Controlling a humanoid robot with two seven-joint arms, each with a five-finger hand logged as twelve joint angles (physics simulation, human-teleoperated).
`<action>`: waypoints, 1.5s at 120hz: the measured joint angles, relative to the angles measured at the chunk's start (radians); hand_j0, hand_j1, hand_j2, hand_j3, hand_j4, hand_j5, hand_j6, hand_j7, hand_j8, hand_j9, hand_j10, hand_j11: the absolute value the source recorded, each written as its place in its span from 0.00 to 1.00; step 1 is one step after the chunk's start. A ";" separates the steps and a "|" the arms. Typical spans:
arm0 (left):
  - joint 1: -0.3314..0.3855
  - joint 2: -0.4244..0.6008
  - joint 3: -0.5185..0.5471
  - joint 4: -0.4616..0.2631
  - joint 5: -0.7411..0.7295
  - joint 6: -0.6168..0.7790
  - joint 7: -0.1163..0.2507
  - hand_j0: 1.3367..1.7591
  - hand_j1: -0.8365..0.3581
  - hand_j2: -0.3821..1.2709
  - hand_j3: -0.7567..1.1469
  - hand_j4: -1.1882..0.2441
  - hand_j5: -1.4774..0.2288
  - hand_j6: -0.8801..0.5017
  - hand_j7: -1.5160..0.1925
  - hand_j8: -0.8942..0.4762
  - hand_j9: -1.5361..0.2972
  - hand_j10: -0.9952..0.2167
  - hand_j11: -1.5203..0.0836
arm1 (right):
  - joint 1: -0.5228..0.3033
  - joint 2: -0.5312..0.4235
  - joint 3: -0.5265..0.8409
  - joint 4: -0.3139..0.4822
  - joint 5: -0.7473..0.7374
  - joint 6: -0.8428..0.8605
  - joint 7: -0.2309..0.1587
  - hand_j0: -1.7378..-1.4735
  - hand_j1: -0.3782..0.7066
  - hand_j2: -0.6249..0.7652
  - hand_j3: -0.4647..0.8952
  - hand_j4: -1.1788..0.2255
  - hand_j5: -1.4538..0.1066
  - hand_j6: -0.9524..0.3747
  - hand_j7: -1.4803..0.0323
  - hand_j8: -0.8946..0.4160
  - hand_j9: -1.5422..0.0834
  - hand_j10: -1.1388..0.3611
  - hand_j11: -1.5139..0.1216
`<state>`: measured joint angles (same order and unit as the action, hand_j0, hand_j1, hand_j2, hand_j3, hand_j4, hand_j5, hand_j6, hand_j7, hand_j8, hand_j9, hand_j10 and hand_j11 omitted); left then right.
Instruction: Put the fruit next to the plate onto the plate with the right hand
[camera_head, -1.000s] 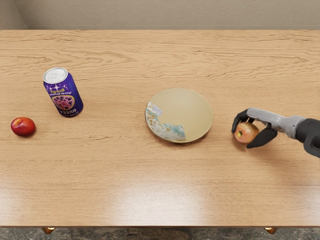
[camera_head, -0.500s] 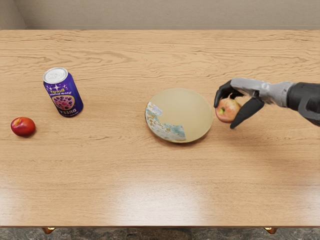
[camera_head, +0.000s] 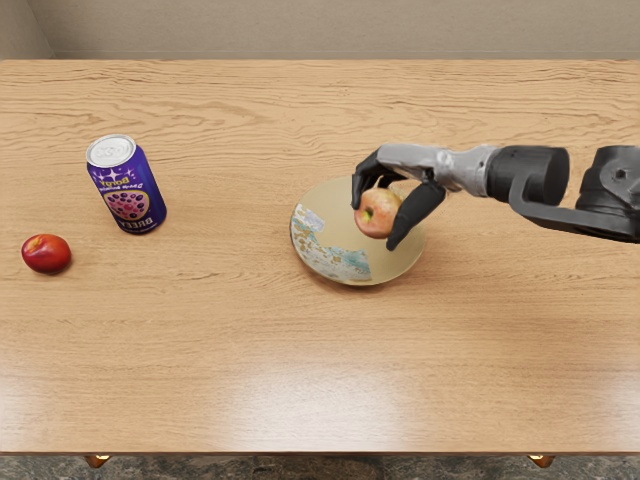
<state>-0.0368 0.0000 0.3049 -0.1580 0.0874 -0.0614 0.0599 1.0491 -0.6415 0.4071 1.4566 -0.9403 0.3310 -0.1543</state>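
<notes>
Looking down, you see your right hand (camera_head: 392, 190) curled around the round red-yellow apple (camera_head: 377, 213), dark fingers (camera_head: 364, 184) on its left, thumb on its right, holding it over the right side of the round beige plate (camera_head: 335, 215).

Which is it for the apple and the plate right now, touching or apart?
Cannot tell. The head view shows the apple over the plate, gripped by the right hand, but no contact or gap shows.

robot hand (camera_head: 400, 165) partly hides apple (camera_head: 377, 214)
</notes>
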 joint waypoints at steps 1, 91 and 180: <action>0.000 0.000 0.000 0.000 0.000 0.000 0.000 0.76 0.75 0.26 0.40 0.66 0.68 0.46 0.70 0.47 0.66 0.62 0.75 | 0.000 0.006 0.000 -0.004 -0.004 0.000 0.000 0.32 0.53 0.71 0.34 0.34 0.28 0.41 0.35 0.46 0.33 0.51 0.33; 0.000 0.000 0.000 0.000 0.000 0.000 0.000 0.76 0.75 0.26 0.40 0.66 0.68 0.46 0.70 0.47 0.66 0.62 0.75 | -0.007 0.153 -0.025 -0.138 -0.103 -0.056 0.002 0.31 0.40 0.52 0.34 0.53 0.56 0.47 0.61 0.46 0.60 0.55 0.58; 0.000 0.000 0.000 0.000 0.000 0.000 0.000 0.76 0.75 0.26 0.40 0.66 0.68 0.46 0.70 0.47 0.66 0.62 0.75 | -0.065 -0.279 0.064 -0.265 0.844 0.277 0.026 0.30 0.08 0.45 0.34 0.80 0.89 0.68 0.93 0.65 0.91 0.73 0.88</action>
<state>-0.0368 0.0000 0.3049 -0.1580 0.0876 -0.0614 0.0597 0.9845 -0.9203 0.4714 1.1919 -0.0963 0.6078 -0.1281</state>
